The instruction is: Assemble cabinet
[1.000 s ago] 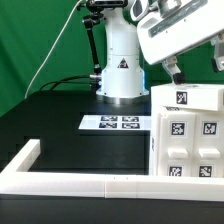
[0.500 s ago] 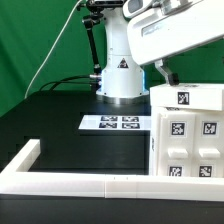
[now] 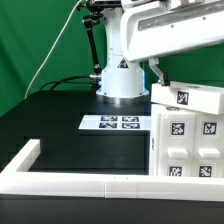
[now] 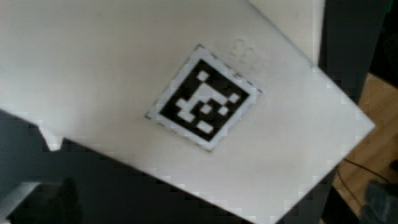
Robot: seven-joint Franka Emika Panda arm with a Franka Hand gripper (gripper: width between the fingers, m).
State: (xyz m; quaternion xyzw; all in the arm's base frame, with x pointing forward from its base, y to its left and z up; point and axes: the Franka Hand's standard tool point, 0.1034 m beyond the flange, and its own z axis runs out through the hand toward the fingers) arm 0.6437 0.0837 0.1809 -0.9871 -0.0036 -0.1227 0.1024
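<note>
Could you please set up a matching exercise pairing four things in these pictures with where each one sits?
Things:
1. marker board
2. cabinet
3. rail frame
4. robot base

Places:
A. along the table's near edge
B. at the exterior view's right, under the arm
C. at the back, before the green backdrop
D. flat on the black table, mid-scene

Pairs: 1-D, 2-B, 3-A, 4-C
</note>
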